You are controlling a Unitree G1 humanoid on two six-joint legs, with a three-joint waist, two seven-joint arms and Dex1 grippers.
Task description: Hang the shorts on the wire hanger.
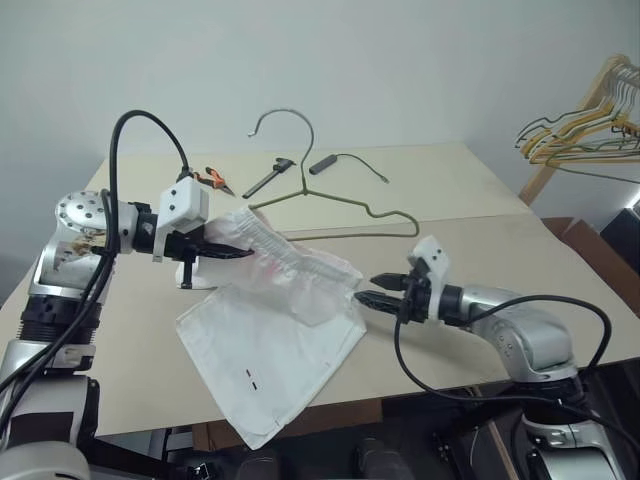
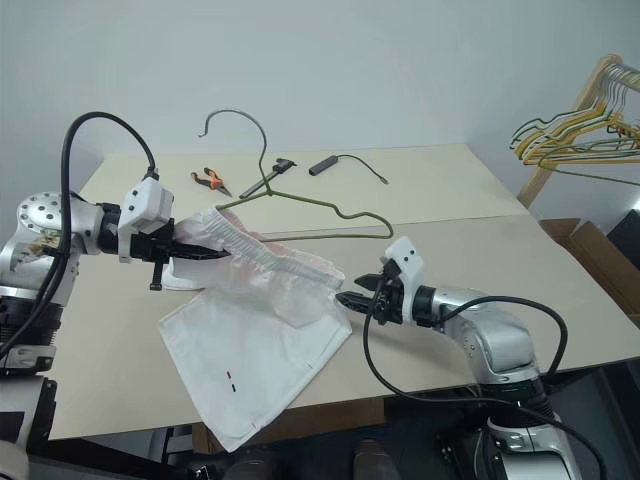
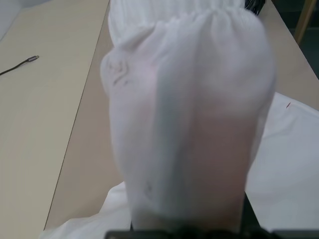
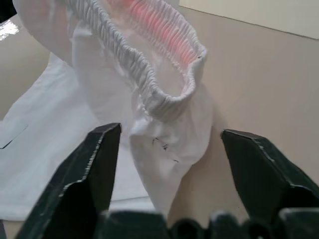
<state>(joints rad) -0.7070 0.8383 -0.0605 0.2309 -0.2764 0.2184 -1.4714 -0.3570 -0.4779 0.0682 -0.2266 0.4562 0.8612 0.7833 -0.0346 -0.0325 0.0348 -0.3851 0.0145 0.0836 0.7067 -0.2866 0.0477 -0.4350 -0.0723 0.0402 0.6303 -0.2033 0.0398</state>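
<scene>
- The shorts point(image 1: 275, 340) lie partly on the surface point(image 1: 470, 190). One end of the gathered waistband is lifted and clamped in the left end effector point(image 1: 225, 250); the cloth drapes over its fingers in the left wrist view. The legs spread flat toward the near edge, with one hem corner reaching past it.
- The right end effector point(image 1: 368, 292) stands released, jaws wide apart, at the far end of the waistband point(image 4: 164, 94). The right wrist view shows the cloth between the fingers point(image 4: 89, 169) but not gripped.
- The wire hanger point(image 1: 335, 195) stands with its hook raised behind the shorts, apart from both end effectors and touching neither. The shorts are not yet on it.
- Risk: if the right jaws close off-centre, they may catch only the outer layer or miss the elastic, and the waistband would sag when lifted.
- Risk: with a single grip, lifting could drag the overhanging hem off the edge and pull the thin cloth loose.
- Risk: the waistband lies near the hanger's lower bar; a sweep forward could push the hanger out of position.
- Risk: pliers point(image 1: 213, 180) and other small tools point(image 1: 268, 178) lie just beside the hanger hook; a shifted hanger could snag on them.
</scene>
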